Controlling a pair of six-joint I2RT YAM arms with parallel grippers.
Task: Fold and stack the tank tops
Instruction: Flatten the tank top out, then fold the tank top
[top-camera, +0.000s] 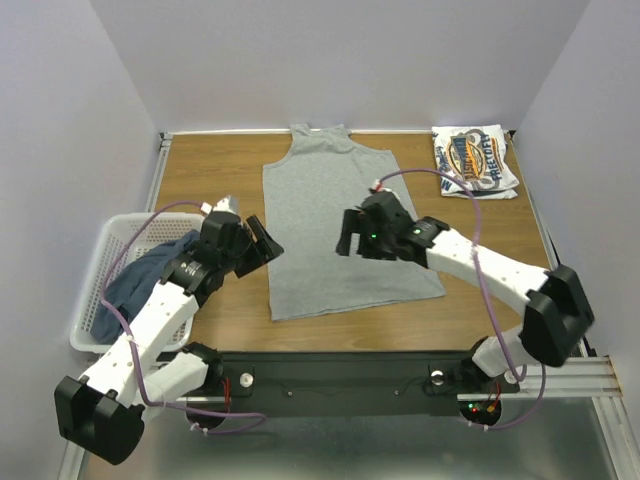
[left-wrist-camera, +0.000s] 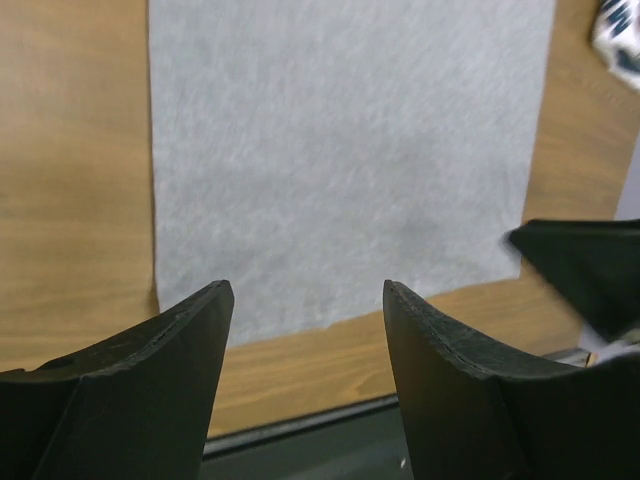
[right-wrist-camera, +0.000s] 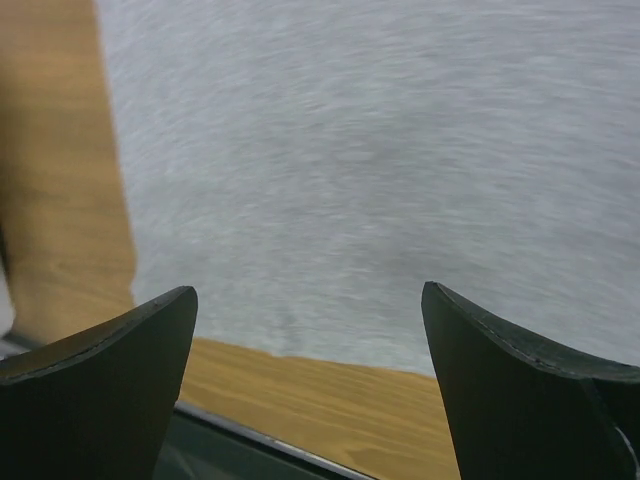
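Observation:
The light grey tank top (top-camera: 340, 215) lies spread flat in the middle of the table, straps at the far edge, hem toward me. It fills the left wrist view (left-wrist-camera: 340, 150) and the right wrist view (right-wrist-camera: 380, 170). The white logo tank top (top-camera: 475, 160) lies folded at the far right corner. The dark slate blue tank top (top-camera: 145, 275) is bunched in the basket. My left gripper (top-camera: 262, 245) is open and empty above the grey top's left edge. My right gripper (top-camera: 347, 232) is open and empty above its right half.
A white plastic lattice basket (top-camera: 95, 300) stands at the table's left edge. The wooden table (top-camera: 210, 170) has a metal rail along the near edge (top-camera: 400, 370). Grey walls close in the back and both sides.

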